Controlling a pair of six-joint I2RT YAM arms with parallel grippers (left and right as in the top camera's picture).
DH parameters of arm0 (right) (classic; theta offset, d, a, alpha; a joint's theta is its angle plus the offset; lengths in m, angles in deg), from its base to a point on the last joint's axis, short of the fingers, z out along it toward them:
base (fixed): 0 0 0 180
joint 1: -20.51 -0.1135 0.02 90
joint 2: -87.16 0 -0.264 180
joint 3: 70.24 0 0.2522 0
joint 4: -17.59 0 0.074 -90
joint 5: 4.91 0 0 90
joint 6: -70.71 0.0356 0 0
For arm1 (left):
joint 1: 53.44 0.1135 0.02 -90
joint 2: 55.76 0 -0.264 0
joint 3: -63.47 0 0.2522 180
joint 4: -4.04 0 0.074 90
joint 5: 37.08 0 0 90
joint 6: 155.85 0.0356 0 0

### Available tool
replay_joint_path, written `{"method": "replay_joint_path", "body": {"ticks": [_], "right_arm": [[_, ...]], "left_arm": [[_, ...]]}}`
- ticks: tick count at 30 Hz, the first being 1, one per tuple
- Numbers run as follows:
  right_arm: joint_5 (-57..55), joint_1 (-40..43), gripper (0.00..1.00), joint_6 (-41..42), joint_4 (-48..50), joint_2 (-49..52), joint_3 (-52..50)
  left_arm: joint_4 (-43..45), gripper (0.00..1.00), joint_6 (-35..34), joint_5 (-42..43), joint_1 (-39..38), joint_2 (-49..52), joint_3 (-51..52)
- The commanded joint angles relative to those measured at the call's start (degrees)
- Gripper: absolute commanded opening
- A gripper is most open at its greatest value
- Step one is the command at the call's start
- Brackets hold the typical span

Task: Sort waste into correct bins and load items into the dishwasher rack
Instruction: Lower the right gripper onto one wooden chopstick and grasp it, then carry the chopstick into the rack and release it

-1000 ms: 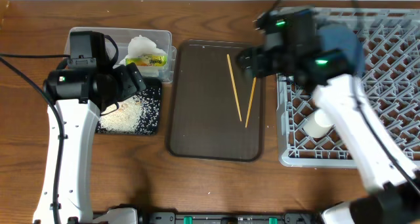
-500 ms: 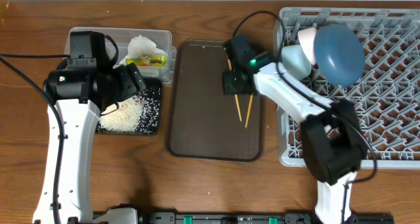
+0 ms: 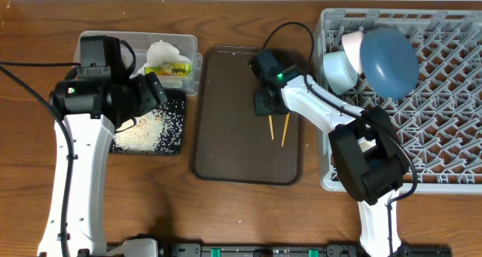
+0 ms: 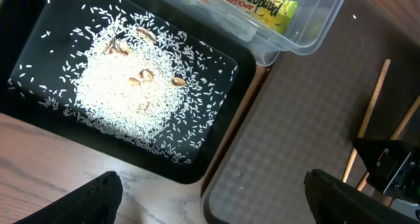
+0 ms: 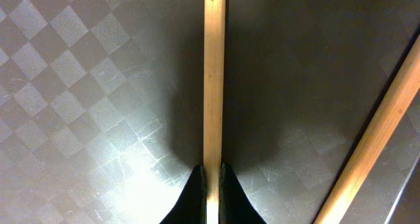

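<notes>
At right, dishwasher rack holds dark-blue plate and light-blue bowl. At left, clear tub has napkin and wrapper, and black tray has the rice. Looks like only the chopsticks remain, both on the brown serving tray: right gripper jaws pinch the left chopstick, left gripper jaws spread wide, empty.

Left arm: white moulded link, black joint housings, one green LED at 9 o'clock on the wrist housing; a black cable runs along the link. Right arm: same finish (white links, black joints), green LED, black cable looped above the wrist at 12 o'clock. Left gripper fingers: matte black, rounded. Right gripper fingers: black, tapering to thin tips.
</notes>
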Motion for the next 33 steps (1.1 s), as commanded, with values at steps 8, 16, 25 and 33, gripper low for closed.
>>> {"method": "replay_joint_path", "body": {"ticks": [8, 16, 25, 33], "right_arm": [[-0.92, -0.15, 0.01, 0.74, -3.91, -1.4, 2.01], [-0.98, 0.74, 0.01, -0.09, -7.63, -10.95, 4.83], [-0.96, 9.55, 0.01, -0.04, -12.98, -27.45, 4.83], [-2.01, 19.69, 0.02, 11.52, -18.71, -36.0, 4.81]], "left_arm": [[-0.2, 0.91, 0.59, -0.31, 0.24, 0.59, -1.05], [-0.2, 0.92, 0.57, -0.31, 0.24, 0.59, -1.05], [-0.2, 0.91, 0.59, -0.31, 0.24, 0.59, -1.05], [-0.2, 0.91, 0.59, -0.31, 0.24, 0.59, -1.05]]}}
